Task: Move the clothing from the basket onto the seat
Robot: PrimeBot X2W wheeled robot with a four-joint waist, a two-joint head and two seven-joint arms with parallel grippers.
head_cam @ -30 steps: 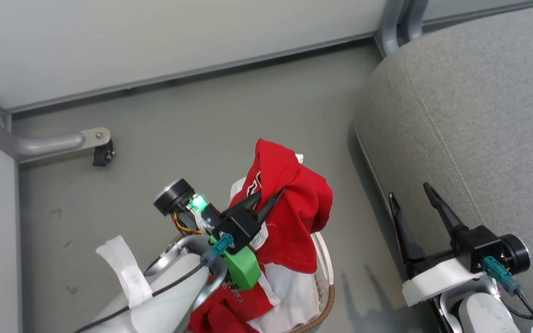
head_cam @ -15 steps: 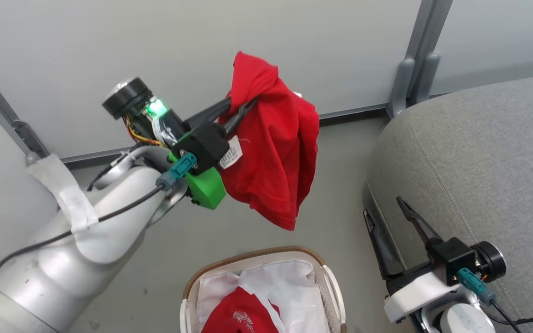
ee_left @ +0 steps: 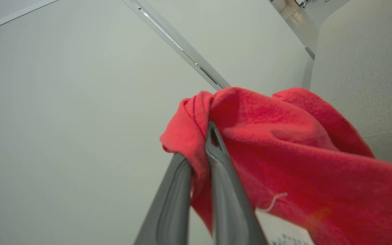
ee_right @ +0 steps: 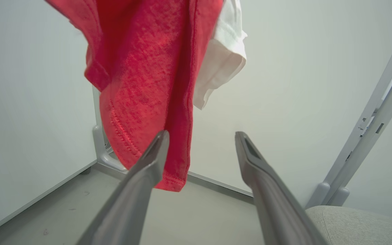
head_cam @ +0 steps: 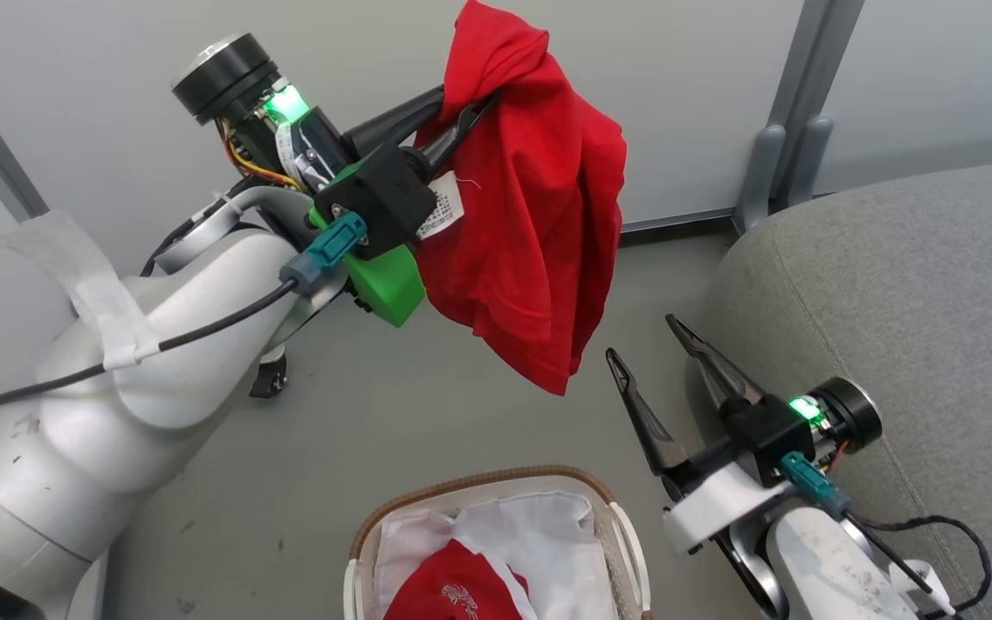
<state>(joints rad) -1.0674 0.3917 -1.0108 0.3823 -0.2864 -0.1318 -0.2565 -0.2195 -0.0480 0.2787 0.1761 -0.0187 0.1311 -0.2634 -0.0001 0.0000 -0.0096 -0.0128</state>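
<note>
My left gripper (head_cam: 470, 103) is shut on a red shirt (head_cam: 539, 215) and holds it high above the floor, its hem hanging free. In the left wrist view the fingertips (ee_left: 209, 136) pinch a fold of that red shirt (ee_left: 284, 153). My right gripper (head_cam: 642, 340) is open, just below and right of the hem, beside the grey seat (head_cam: 901, 310). Ahead of the right gripper (ee_right: 201, 134) the red shirt (ee_right: 145, 78) dangles with a white sleeve (ee_right: 223, 58). The basket (head_cam: 616, 525) sits at the bottom with another red garment (head_cam: 453, 590) on its white liner (head_cam: 539, 538).
A pale wall panel (head_cam: 100, 103) with a grey floor rail runs behind. A grey metal post (head_cam: 784, 120) stands by the seat's far corner. A small black caster (head_cam: 270, 377) sits on the grey floor (head_cam: 393, 422) under my left arm.
The head camera tilted up, shifting the scene. My left gripper lifted the red shirt clear of the basket and higher. My right gripper swung left, toward the hanging hem.
</note>
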